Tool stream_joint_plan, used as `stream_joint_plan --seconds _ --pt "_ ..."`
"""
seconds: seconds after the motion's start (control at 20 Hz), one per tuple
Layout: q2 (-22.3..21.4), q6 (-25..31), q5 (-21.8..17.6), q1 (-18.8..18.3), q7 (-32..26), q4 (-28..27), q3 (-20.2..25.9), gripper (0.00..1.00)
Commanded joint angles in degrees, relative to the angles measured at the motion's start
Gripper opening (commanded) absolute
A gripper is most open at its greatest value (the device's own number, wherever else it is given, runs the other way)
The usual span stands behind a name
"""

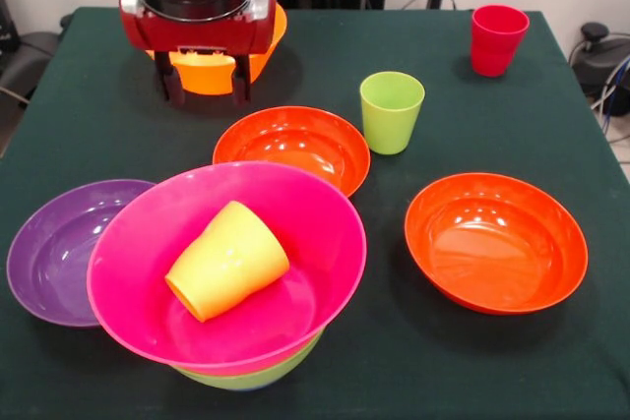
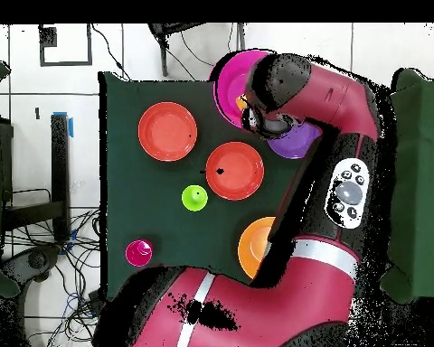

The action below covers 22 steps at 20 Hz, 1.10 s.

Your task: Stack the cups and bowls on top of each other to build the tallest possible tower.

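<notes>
My gripper [image 1: 204,97] hovers high over the near left of the table, its two black fingers [image 1: 169,81] spread apart and open. They hang in the air, well in front of the deep orange bowl [image 1: 266,46] [image 2: 251,246]. In the overhead view the arm hides the gripper. At the front, a magenta bowl [image 1: 305,223] [image 2: 222,79] nests in a lime-green bowl [image 1: 251,378]. A yellow-orange cup [image 1: 226,261] lies on its side in the magenta bowl. The green cup [image 1: 392,110] [image 2: 194,197] and the red cup [image 1: 497,38] [image 2: 138,252] stand upright, apart.
A purple bowl [image 1: 54,248] [image 2: 300,142] lies left of the pile, its rim tucked under the magenta bowl. Two shallow red-orange bowls [image 1: 291,148] [image 1: 495,241] sit mid-table and at the right. The dark green cloth [image 1: 413,361] covers the table.
</notes>
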Motion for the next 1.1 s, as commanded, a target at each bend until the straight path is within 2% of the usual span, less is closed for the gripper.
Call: stream_joint_plan --seconds 0.05,0.4,1.1 --pt "-3.1 -2.9 -6.1 -0.1 -17.5 8.0 9.9 1.0" --pt "-2.0 -1.9 -8.2 -0.6 -15.4 4.7 12.2 1.0" --pt "0.3 1.3 -12.7 -1.0 -16.6 -2.4 16.0 1.0"
